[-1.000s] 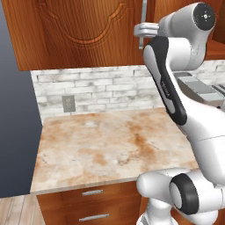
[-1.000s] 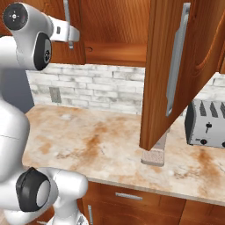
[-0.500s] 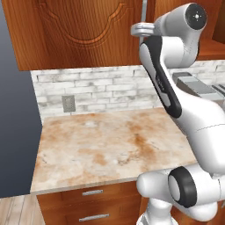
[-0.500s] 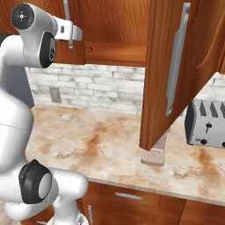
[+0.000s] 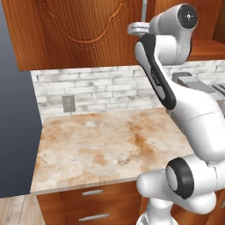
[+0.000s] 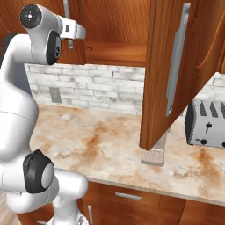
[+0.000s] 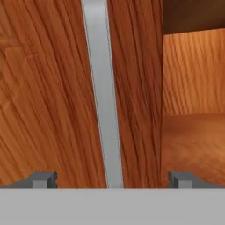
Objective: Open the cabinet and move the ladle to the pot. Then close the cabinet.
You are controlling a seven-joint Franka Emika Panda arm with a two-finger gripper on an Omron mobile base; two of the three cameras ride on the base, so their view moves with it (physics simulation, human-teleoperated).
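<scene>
The cabinet's left door point(image 5: 83, 30) is closed; its long silver handle point(image 7: 103, 96) runs upright between my gripper's point(image 7: 112, 179) two fingertips, which stand wide apart and hold nothing. My gripper point(image 5: 139, 27) is up at that handle's lower end point(image 6: 67, 11). The cabinet's right door point(image 6: 176, 66) hangs swung out over the counter, and the bare wooden shelf inside point(image 7: 193, 132) shows beside the closed door's edge. The ladle and the pot are out of view.
A marbled counter point(image 5: 101, 149) lies below, with a brick backsplash and a wall socket point(image 5: 68, 104). A silver toaster point(image 6: 206, 123) stands at the right. A small beige block point(image 6: 154, 154) sits under the open door. Drawers point(image 5: 94, 192) run below the counter.
My arm's upper joints have swung slightly left while the hand stays at the left door's handle. The fingers remain wide apart.
</scene>
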